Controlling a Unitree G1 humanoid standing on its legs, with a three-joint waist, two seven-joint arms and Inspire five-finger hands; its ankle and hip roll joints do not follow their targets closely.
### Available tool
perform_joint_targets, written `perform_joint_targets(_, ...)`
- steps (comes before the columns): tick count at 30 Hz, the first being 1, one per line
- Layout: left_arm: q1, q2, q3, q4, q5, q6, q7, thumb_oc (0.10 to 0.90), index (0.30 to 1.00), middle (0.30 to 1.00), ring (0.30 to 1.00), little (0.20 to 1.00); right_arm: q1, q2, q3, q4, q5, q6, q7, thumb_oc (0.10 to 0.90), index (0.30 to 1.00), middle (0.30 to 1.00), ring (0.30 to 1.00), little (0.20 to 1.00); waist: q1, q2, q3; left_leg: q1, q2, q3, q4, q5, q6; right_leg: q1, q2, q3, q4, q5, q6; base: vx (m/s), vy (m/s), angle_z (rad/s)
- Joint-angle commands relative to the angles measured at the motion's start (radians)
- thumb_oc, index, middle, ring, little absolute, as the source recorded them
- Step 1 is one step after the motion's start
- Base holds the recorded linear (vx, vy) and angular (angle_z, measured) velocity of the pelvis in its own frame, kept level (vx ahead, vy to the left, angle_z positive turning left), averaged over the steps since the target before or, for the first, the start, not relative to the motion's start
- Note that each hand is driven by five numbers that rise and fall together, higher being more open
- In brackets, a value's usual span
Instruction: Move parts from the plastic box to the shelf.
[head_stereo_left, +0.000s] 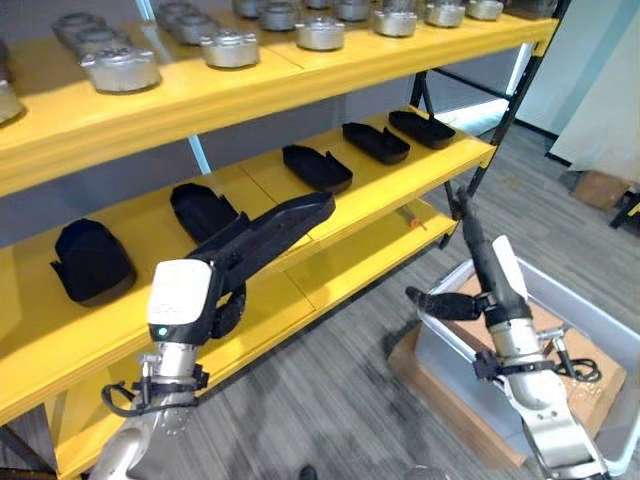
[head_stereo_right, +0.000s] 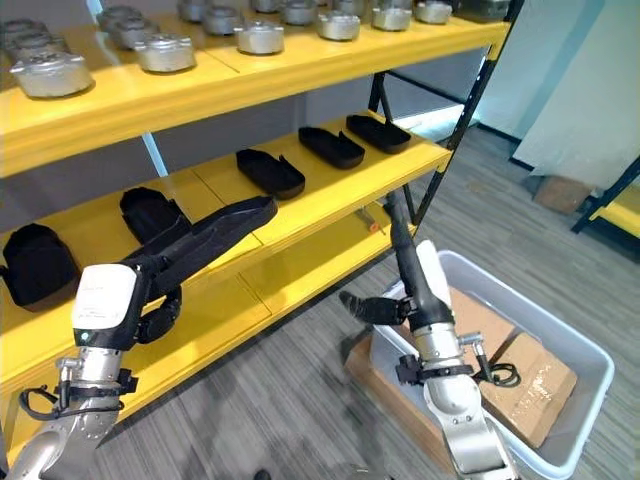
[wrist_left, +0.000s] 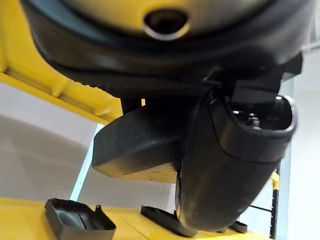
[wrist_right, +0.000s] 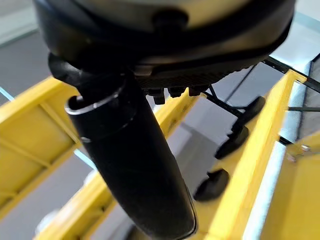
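My left hand (head_stereo_left: 225, 300) is shut on a long black plastic part (head_stereo_left: 280, 225), held slanting up over the front edge of the yellow middle shelf (head_stereo_left: 395, 190). In the left wrist view the part (wrist_left: 135, 145) lies against the thumb (wrist_left: 225, 165). Several similar black parts (head_stereo_left: 317, 167) lie in a row on that shelf. My right hand (head_stereo_left: 492, 290) stands open, fingers pointing forward and thumb out sideways, over the near-left corner of the grey plastic box (head_stereo_left: 590, 300) on the floor. Brown cardboard lies inside the box.
Silver metal parts (head_stereo_left: 120, 68) line the top shelf. A lower yellow shelf (head_stereo_left: 350, 260) sits under the middle one, with a small orange item (head_stereo_left: 415, 220). Flat cardboard (head_stereo_left: 440, 385) lies beneath the box. A carton (head_stereo_left: 598, 187) stands at the far right.
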Motion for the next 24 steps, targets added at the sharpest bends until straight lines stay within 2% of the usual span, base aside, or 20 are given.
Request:
perform_joint_targets(1, -0.097, 0.021, 0.041, -0.124, -0.022, -0.027, 0.097, 0.400, 0.300, 0.300, 0.300, 0.300, -0.113, -0.025, -0.043, -0.041, 0.023, -0.094, -0.020, 0.900, 1.000, 1.000, 1.000, 1.000, -0.017, 0.009, -0.089, -0.003, -0.031, -0.029, -0.023, -0.042, 0.001, 0.015, 0.119, -0.110, -0.113, 0.080, -0.059, 0.03, -0.004, 0.13)
perform_joint_targets(2, -0.096, 0.015, 0.048, -0.129, -0.024, -0.019, 0.101, 0.400, 0.300, 0.300, 0.300, 0.300, -0.115, -0.032, -0.039, -0.039, 0.039, -0.102, -0.016, 0.900, 1.000, 1.000, 1.000, 1.000, -0.021, -0.002, -0.101, -0.019, -0.046, -0.046, -0.023, -0.030, 0.001, 0.021, 0.197, -0.074, -0.140, 0.048, -0.074, 0.01, -0.042, 0.38)
perform_joint_targets(3, -0.108, 0.009, 0.041, -0.124, -0.018, -0.016, 0.101, 0.400, 0.300, 0.300, 0.300, 0.300, -0.116, -0.040, -0.030, -0.041, 0.051, -0.108, -0.010, 0.900, 1.000, 1.000, 1.000, 1.000, -0.027, -0.017, -0.110, -0.040, -0.063, -0.069, -0.014, -0.011, -0.007, 0.059, 0.225, 0.010, -0.237, 0.061, -0.092, 0.00, -0.031, 0.43)
perform_joint_targets(4, -0.108, 0.009, 0.041, -0.123, -0.018, -0.017, 0.101, 0.400, 0.300, 0.300, 0.300, 0.300, -0.116, -0.040, -0.030, -0.041, 0.052, -0.108, -0.009, 0.900, 1.000, 1.000, 1.000, 1.000, -0.026, -0.017, -0.109, -0.039, -0.063, -0.069, -0.014, -0.011, -0.007, 0.064, 0.225, 0.010, -0.245, 0.064, -0.092, 0.02, -0.097, 0.51)
perform_joint_targets(5, -0.117, 0.014, 0.032, -0.124, 0.003, -0.020, 0.100, 0.400, 0.300, 0.300, 0.300, 0.300, -0.127, -0.052, -0.022, -0.041, 0.063, -0.111, -0.002, 0.900, 1.000, 1.000, 1.000, 1.000, -0.021, -0.017, -0.125, -0.048, -0.063, -0.073, -0.004, -0.012, -0.015, 0.095, 0.239, 0.044, -0.312, 0.094, -0.098, 0.05, -0.084, 0.29)
perform_joint_targets(9, -0.092, 0.001, 0.053, -0.143, -0.015, -0.029, 0.104, 0.400, 0.300, 0.300, 0.300, 0.300, -0.130, -0.052, -0.027, -0.043, 0.083, -0.114, 0.000, 0.900, 1.000, 1.000, 1.000, 1.000, -0.003, -0.006, -0.145, -0.058, -0.062, -0.073, 0.013, -0.020, -0.018, 0.130, 0.225, 0.017, -0.389, 0.120, -0.092, 0.05, -0.068, 0.08)
perform_joint_targets(12, -0.087, 0.001, 0.058, -0.153, -0.022, -0.039, 0.106, 0.400, 0.300, 0.300, 0.300, 0.300, -0.126, -0.051, -0.031, -0.038, 0.083, -0.113, -0.010, 0.900, 1.000, 1.000, 1.000, 1.000, 0.003, -0.005, -0.141, -0.075, -0.064, -0.083, 0.043, -0.025, -0.027, 0.156, 0.218, -0.009, -0.423, 0.128, -0.095, 0.02, -0.031, 0.22)
perform_joint_targets(13, -0.081, -0.004, 0.061, -0.160, -0.029, -0.040, 0.107, 0.400, 0.300, 0.300, 0.300, 0.300, -0.114, -0.057, -0.041, -0.042, 0.084, -0.115, -0.011, 0.900, 1.000, 1.000, 1.000, 1.000, 0.007, -0.006, -0.129, -0.096, -0.075, -0.081, 0.090, -0.034, -0.034, 0.163, 0.203, -0.031, -0.425, 0.130, -0.096, 0.01, 0.011, 0.49)
perform_joint_targets(14, -0.097, -0.005, 0.066, -0.165, -0.037, -0.042, 0.114, 0.400, 0.300, 0.300, 0.300, 0.300, -0.102, -0.066, -0.067, -0.056, 0.082, -0.121, -0.019, 0.900, 1.000, 1.000, 1.000, 1.000, -0.010, -0.014, -0.111, -0.133, -0.051, 0.005, 0.169, -0.056, -0.063, 0.174, 0.176, -0.074, -0.425, 0.120, -0.096, 0.00, 0.013, 0.71)
perform_joint_targets(15, -0.100, -0.004, 0.065, -0.165, -0.038, -0.041, 0.113, 0.400, 0.300, 0.300, 0.300, 0.300, -0.103, -0.066, -0.069, -0.057, 0.082, -0.121, -0.018, 0.900, 1.000, 1.000, 1.000, 1.000, -0.012, -0.013, -0.109, -0.145, -0.050, 0.002, 0.191, -0.066, -0.065, 0.173, 0.177, -0.079, -0.423, 0.118, -0.097, -0.04, 0.059, 1.17)
perform_joint_targets(16, -0.120, -0.005, 0.067, -0.165, -0.046, -0.044, 0.118, 0.400, 0.300, 0.300, 0.300, 0.300, -0.102, -0.072, -0.080, -0.060, 0.077, -0.122, -0.028, 0.900, 1.000, 1.000, 1.000, 1.000, -0.031, -0.017, -0.095, -0.153, 0.001, 0.097, 0.216, -0.076, -0.076, 0.175, 0.162, -0.103, -0.417, 0.112, -0.097, -0.10, 0.088, 1.24)
perform_joint_targets(17, -0.143, 0.003, 0.067, -0.172, -0.060, -0.047, 0.132, 0.400, 0.300, 0.300, 0.300, 0.300, -0.097, -0.073, -0.086, -0.062, 0.068, -0.118, -0.049, 0.900, 1.000, 1.000, 1.000, 1.000, -0.045, -0.025, -0.082, -0.160, 0.082, 0.182, 0.237, -0.071, -0.085, 0.169, 0.139, -0.125, -0.407, 0.107, -0.097, -0.10, 0.124, 1.36)
perform_joint_targets(19, -0.152, 0.002, 0.065, -0.169, -0.071, -0.049, 0.143, 0.400, 0.300, 0.300, 0.300, 0.300, -0.081, -0.071, -0.093, -0.060, 0.064, -0.114, -0.052, 0.900, 1.000, 1.000, 1.000, 1.000, -0.034, -0.031, -0.085, -0.169, 0.142, 0.148, 0.235, -0.058, -0.104, 0.176, 0.126, -0.130, -0.406, 0.101, -0.090, 0.00, 0.140, 1.00)
perform_joint_targets(21, -0.157, 0.004, 0.068, -0.157, -0.078, -0.043, 0.163, 0.400, 0.300, 0.300, 0.300, 0.300, -0.070, -0.077, -0.101, -0.061, 0.083, -0.116, -0.051, 0.900, 1.000, 1.000, 1.000, 1.000, -0.026, -0.033, -0.089, -0.172, 0.221, 0.053, 0.204, -0.005, -0.134, 0.180, 0.098, -0.131, -0.403, 0.091, -0.076, 0.07, 0.224, 0.36)
perform_joint_targets(23, -0.153, 0.007, 0.083, -0.150, -0.084, -0.033, 0.174, 0.400, 0.300, 0.300, 0.300, 0.300, -0.066, -0.082, -0.106, -0.058, 0.107, -0.116, -0.049, 0.900, 1.000, 1.000, 1.000, 1.000, -0.027, -0.019, -0.093, -0.158, 0.319, -0.018, 0.123, 0.080, -0.161, 0.174, 0.084, -0.126, -0.390, 0.072, -0.060, 0.09, 0.279, 0.09)
perform_joint_targets(24, -0.147, 0.007, 0.092, -0.153, -0.086, -0.032, 0.170, 0.400, 0.300, 0.300, 0.300, 0.300, -0.060, -0.089, -0.110, -0.060, 0.112, -0.116, -0.045, 0.900, 1.000, 1.000, 1.000, 1.000, -0.035, -0.002, -0.101, -0.142, 0.366, -0.013, 0.054, 0.142, -0.183, 0.172, 0.085, -0.129, -0.380, 0.059, -0.053, 0.14, 0.310, -0.05)
